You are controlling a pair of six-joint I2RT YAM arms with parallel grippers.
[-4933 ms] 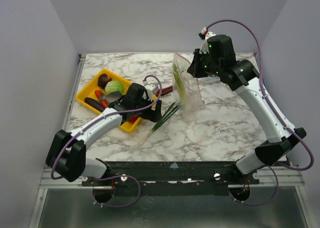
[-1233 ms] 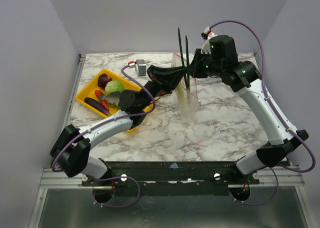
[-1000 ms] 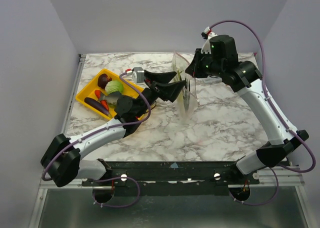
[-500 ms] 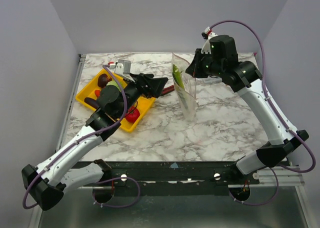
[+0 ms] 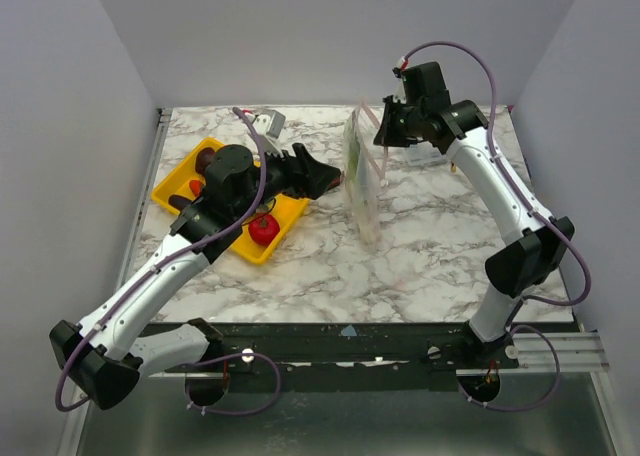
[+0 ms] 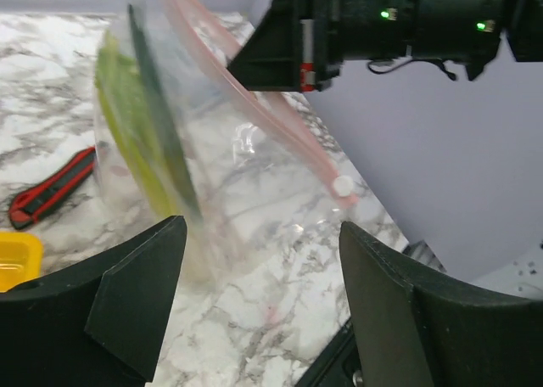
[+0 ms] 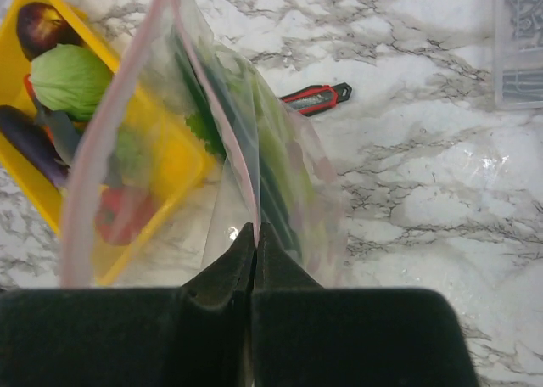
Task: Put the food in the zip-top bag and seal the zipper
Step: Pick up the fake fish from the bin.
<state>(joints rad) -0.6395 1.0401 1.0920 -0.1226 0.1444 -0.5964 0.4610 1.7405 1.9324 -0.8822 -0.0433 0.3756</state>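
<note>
Left claw (image 5: 325, 176) pulled back from zip-top bag (image 5: 362, 181), spread, right claw (image 7: 254, 234) pinching bag, marble table (image 5: 440, 246).

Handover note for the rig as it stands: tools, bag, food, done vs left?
Left tool: open, empty, between the yellow tray and the zip-top bag.
Right tool: shut on the zip-top bag's mouth edge, holding it upright off the table.
Done: green stalks are inside the bag.
Left: tomato in the tray, eggplant and other pieces there too, partly hidden by the left arm. The zipper is open; seal it after loading.
A red-handled tool lies on the table beyond the bag; not part of the job.
</note>
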